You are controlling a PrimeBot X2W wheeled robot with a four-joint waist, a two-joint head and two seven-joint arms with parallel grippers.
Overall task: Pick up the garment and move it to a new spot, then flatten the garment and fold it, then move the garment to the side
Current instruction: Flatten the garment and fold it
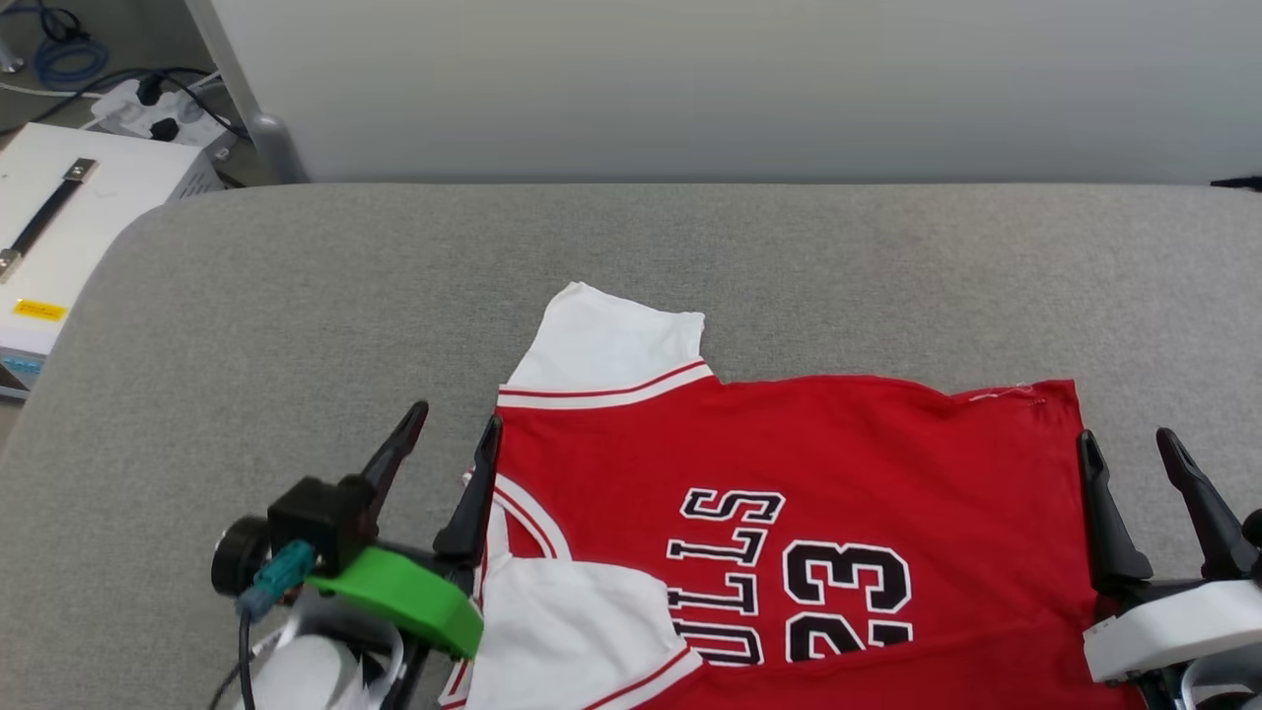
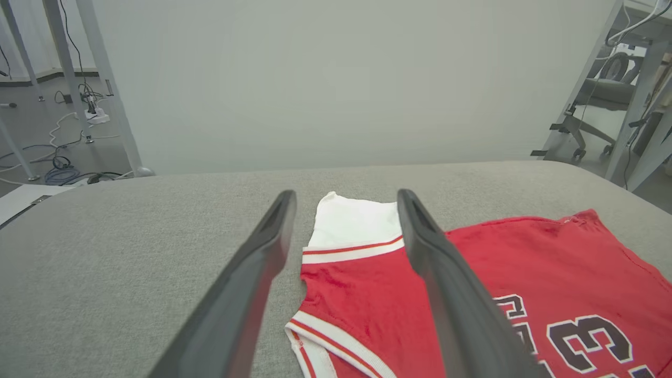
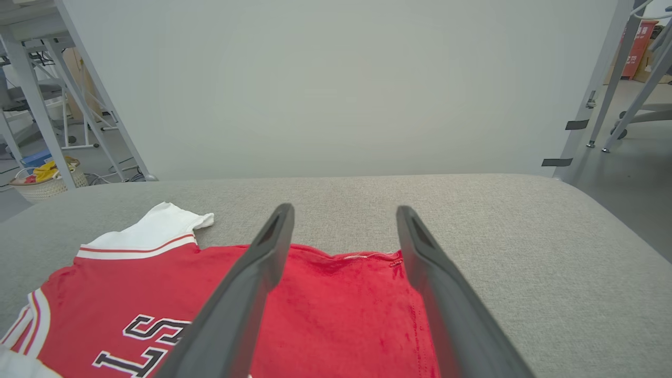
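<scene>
I am holding both claws raised at the near edge. The left gripper (image 1: 455,419) is standing with its fingers wide apart and nothing between them, and the right gripper (image 1: 1126,439) is spread the same way, also empty. The garment (image 1: 838,444) is lying face up between them, its long axis running across me: the collar (image 1: 523,513) is pointing at my left claw and the hem at my right. Each claw is sitting just at its own end of the cloth, so neither arm is nearer than the other. I judge that both ends are within reach for a two-handed pull or fold. The fingers are not touching the fabric but hovering above it.

The near sleeve (image 1: 572,611) is lying flopped over the chest, while the far sleeve (image 1: 606,345) is sticking out flat, away from me. The grey padded surface (image 1: 296,296) is stretching on well beyond the shirt. Behind it a pale wall panel (image 1: 739,89) is closing off the view. A white box (image 1: 59,227) and a power strip (image 1: 158,108) are sitting on the floor at far left.
</scene>
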